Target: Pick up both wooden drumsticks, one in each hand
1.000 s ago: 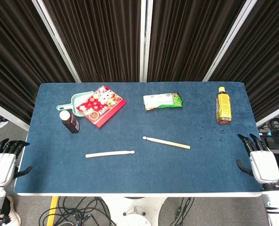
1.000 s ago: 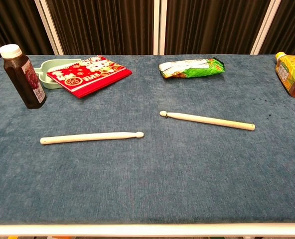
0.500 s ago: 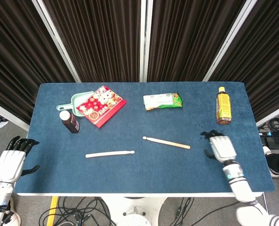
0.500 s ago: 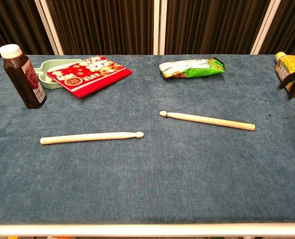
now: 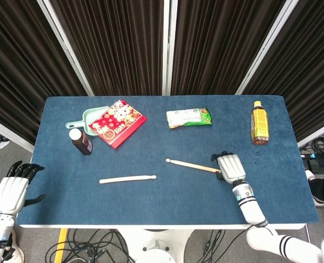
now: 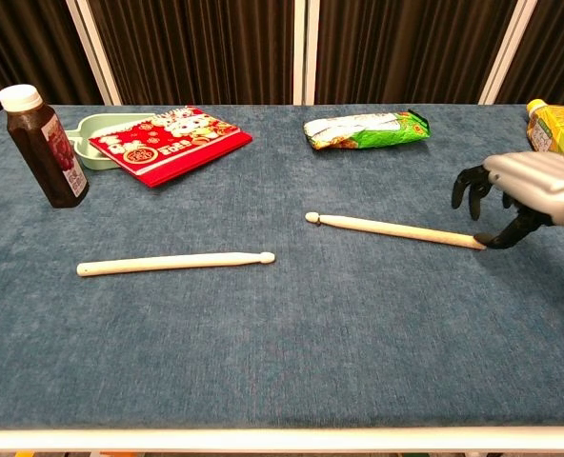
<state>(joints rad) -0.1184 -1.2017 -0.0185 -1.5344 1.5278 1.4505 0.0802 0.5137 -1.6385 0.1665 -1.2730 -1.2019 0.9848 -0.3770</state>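
Observation:
Two pale wooden drumsticks lie on the blue table. One drumstick (image 5: 128,178) (image 6: 175,262) lies left of centre, its tip pointing right. The other drumstick (image 5: 192,165) (image 6: 394,230) lies right of centre, tip pointing left. My right hand (image 5: 230,166) (image 6: 515,193) hovers at that stick's butt end with fingers apart and curved down; its thumb is at the stick's end, and nothing is gripped. My left hand (image 5: 11,189) hangs open off the table's left front corner, seen only in the head view.
At back left stand a dark juice bottle (image 5: 80,141) (image 6: 43,147), a red packet (image 5: 117,123) (image 6: 170,141) and a mint tray (image 5: 86,118). A green snack bag (image 5: 189,117) (image 6: 366,129) lies at back centre. A yellow tea bottle (image 5: 260,123) (image 6: 558,141) lies far right.
My right hand has swept left over the table from the right edge to the butt end of the right drumstick. The left hand has barely moved. Both sticks lie as before.

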